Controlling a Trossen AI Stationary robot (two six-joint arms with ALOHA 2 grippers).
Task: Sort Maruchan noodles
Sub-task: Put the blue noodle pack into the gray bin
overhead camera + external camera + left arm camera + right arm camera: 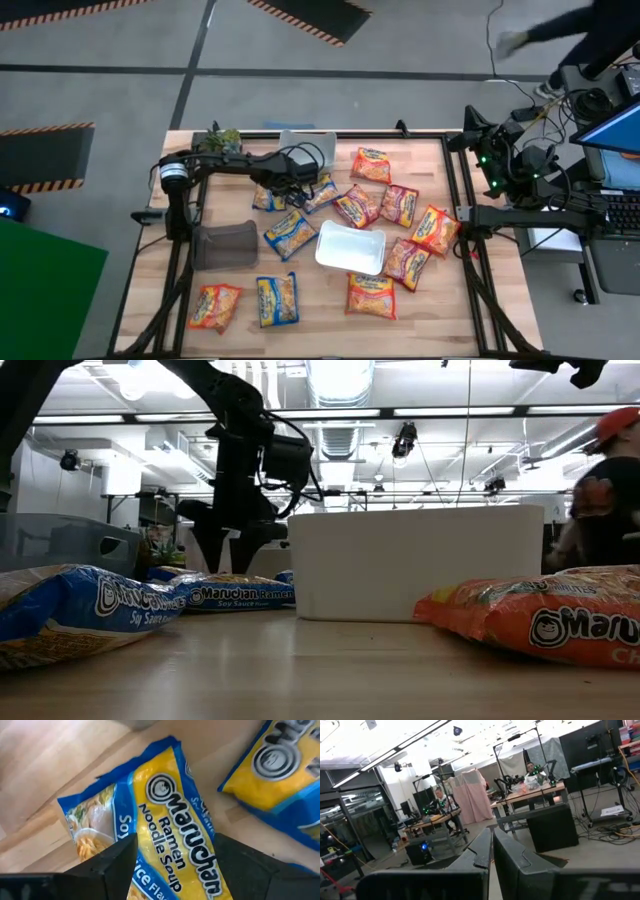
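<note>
High view: the left hand (318, 186) hovers over a cluster of blue-and-yellow Maruchan noodles (290, 232) near the desk's (440, 310) far left, while the right hand (452, 115) waits parked at the right edge, its fingers pressed together and pointing out into the room. Through the left wrist camera, the two dark fingers (107, 865) stand wide apart either side of one blue-and-yellow packet (165, 825), which lies flat and is not gripped. The risk from here, as it looks, is crowding: a second blue packet (280, 775) sits just beside the first, so a finger coming down could land on it, or the slick crinkled wrapper could slide off the wood instead of lifting. The noodles themselves are flat, shiny plastic packets, the blue kind gathered on the left, the orange and red kinds (400, 205) mostly scattered to the right around a white tray (350, 248). A grey bin (225, 246) sits near the left arm's base.
</note>
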